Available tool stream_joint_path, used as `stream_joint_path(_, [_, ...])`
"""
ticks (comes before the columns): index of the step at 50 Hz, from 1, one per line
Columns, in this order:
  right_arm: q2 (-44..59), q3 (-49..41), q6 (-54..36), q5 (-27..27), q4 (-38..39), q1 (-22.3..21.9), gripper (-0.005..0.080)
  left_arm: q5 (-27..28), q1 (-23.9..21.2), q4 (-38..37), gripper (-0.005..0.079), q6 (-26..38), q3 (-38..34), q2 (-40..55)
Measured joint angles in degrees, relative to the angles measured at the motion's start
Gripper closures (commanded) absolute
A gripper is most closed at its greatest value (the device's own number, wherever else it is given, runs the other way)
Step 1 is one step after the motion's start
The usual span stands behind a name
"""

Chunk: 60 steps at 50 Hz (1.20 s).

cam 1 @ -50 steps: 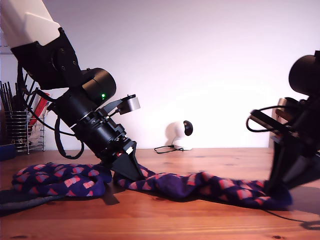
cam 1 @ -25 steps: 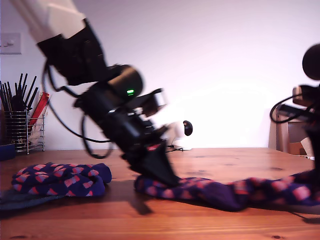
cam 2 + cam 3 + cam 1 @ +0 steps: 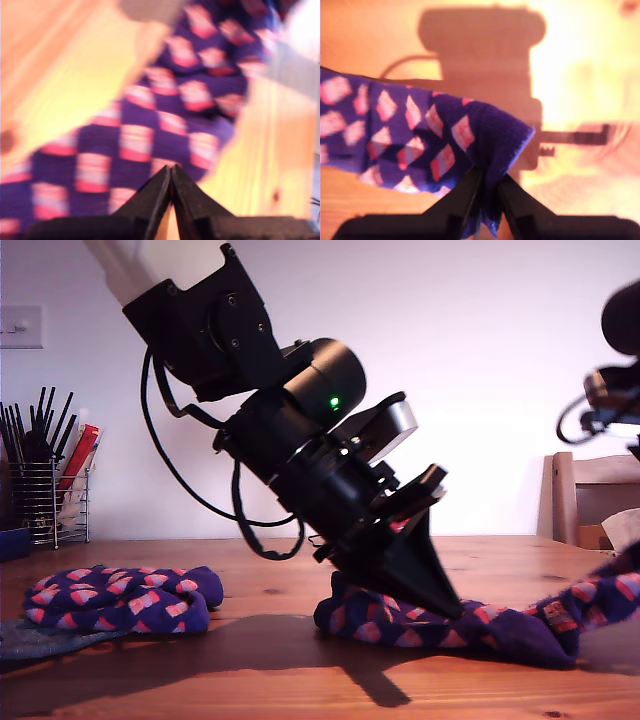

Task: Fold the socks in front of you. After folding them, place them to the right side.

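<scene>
Socks like the checked sock (image 3: pixel 455 625) looked soft and limp, best taken at an end. My first gripper (image 3: pixel 171 172) was closed above it; my second gripper (image 3: pixel 490 182) pinched its other end.

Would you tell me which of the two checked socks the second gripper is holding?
The stretched-out checked sock toward the exterior view's right, pinched by the second gripper; the bunched checked sock at that view's left lies untouched.

A soft knit navy-purple sock with red-pink diamond checks (image 3: pixel 440 625) lies stretched along the wooden worktop at the exterior view's right, its far end lifted off the wood. A second checked sock (image 3: pixel 120 598) sits bunched at that view's left, partly over a plain grey-blue sock (image 3: pixel 40 642).
</scene>
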Motion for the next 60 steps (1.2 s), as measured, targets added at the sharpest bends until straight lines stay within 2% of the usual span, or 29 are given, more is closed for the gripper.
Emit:
stream_joint_path(20, [-0.13,0.26,0.00,0.00,-0.39,0.00,0.0765,1.97,-0.66,6.29,0.0764,-2.91,0.00,0.00])
stream_joint_path(39, [-0.13,0.26,-0.02,-0.57,-0.55,0.02,0.0765,0.33,-2.82,11.23,0.0764,-2.95,0.00,0.77])
stream_joint_path(54, [-0.22,0.26,-0.24,-2.03,-0.50,0.02,0.0765,-1.51,-2.67,12.17,0.0764,-2.93,0.13,4.22])
stream_joint_path(60, [-0.24,0.26,-0.42,-2.12,-0.61,0.07,0.0765,-1.46,-2.69,9.51,0.0764,-2.93,2.54,6.36])
